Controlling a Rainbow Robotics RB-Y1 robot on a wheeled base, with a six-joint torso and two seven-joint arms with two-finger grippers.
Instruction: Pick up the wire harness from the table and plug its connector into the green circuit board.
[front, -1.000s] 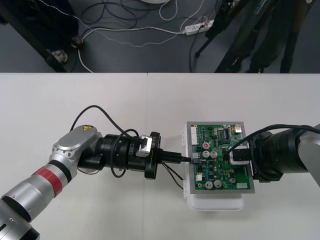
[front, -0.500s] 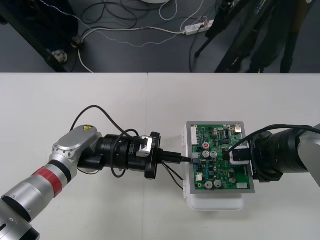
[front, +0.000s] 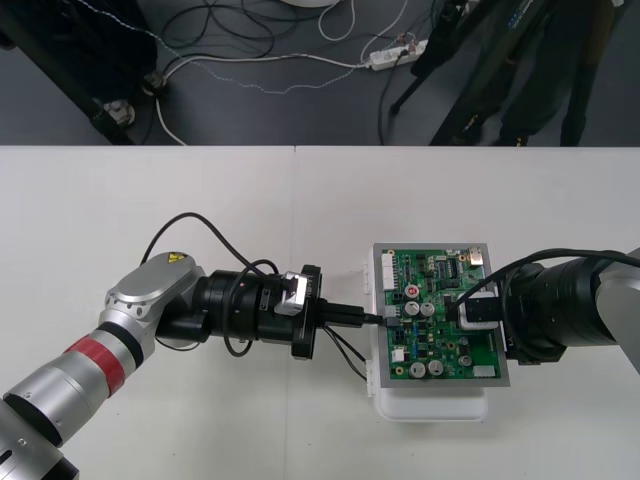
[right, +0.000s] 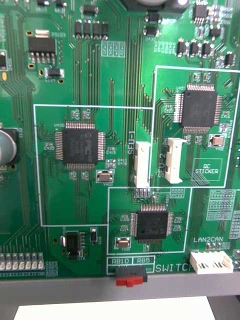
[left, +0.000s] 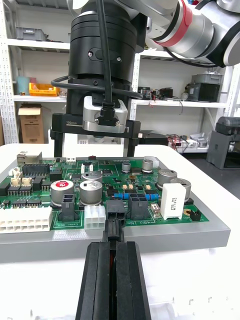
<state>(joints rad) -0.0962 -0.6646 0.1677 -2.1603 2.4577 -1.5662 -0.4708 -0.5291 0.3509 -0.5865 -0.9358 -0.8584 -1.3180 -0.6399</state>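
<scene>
The green circuit board sits on its white base right of centre. My left gripper reaches in level from the left and is shut on the harness's black plug. That plug meets a black socket at the board's left edge; how deep it sits I cannot tell. The harness's thin wires trail back under the left gripper. My right gripper hangs over the board's right half, and in the left wrist view its fingers stand wide apart, open. The right wrist view looks straight down on the board.
The board's tall capacitors and white connectors stand close around the socket. A black cable loops off the left arm to its wrist camera. The table's far edge runs behind.
</scene>
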